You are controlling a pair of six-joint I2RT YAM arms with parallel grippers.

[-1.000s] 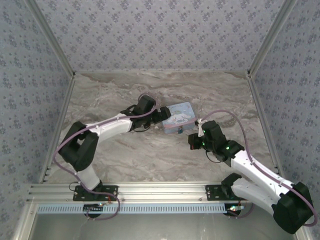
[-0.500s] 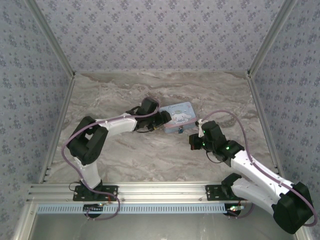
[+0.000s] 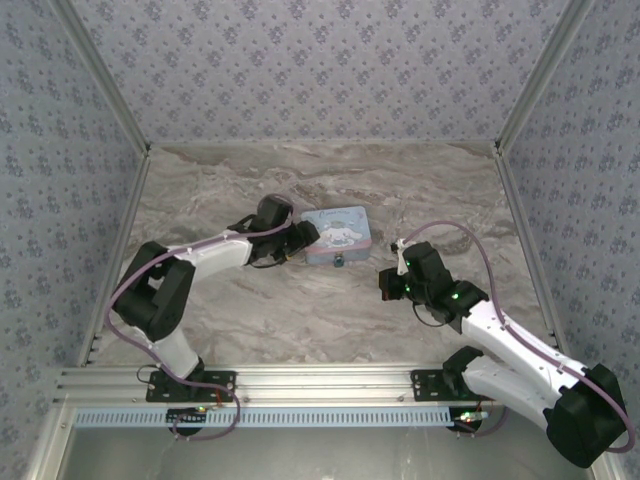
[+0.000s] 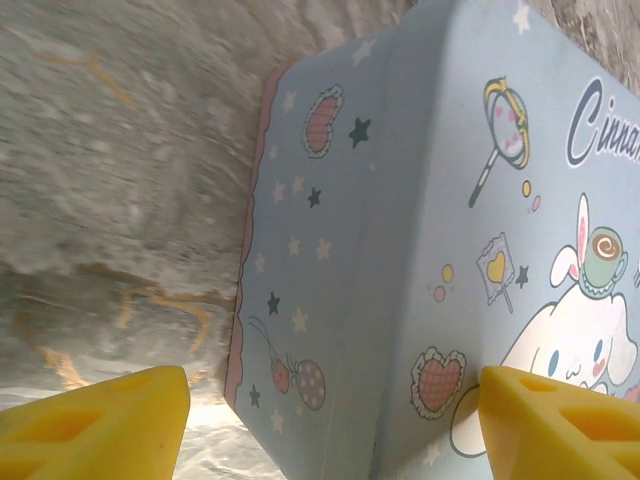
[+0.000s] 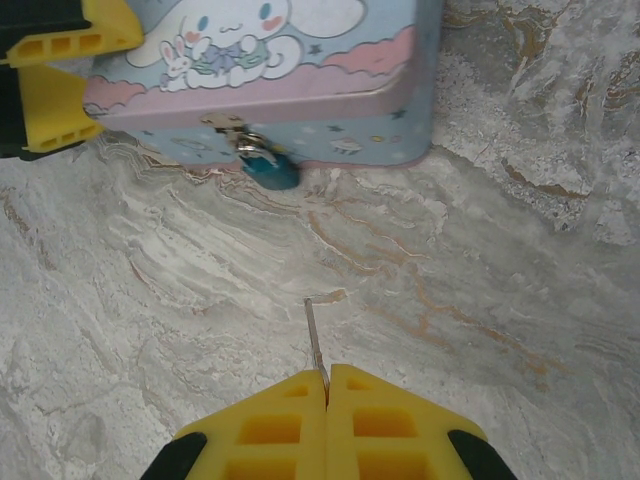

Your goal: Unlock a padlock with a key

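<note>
tin [image 5: 330,40]: pale blue, cartoon print | padlock [image 5: 272,170]: teal | key [image 5: 314,335]: silvery | table [image 5: 500,300]: grey marbled

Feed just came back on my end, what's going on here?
The left hand straddles one end of the tin; whether it grips, I cannot tell. The padlock hangs at the tin's front. The right hand is shut on the key, which points toward the padlock but is short of it, not yet inserted.

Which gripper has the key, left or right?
The right gripper, shut on the thin key poking from its fingertips toward the padlock. The left gripper has no key; its jaws straddle the tin's corner.
</note>
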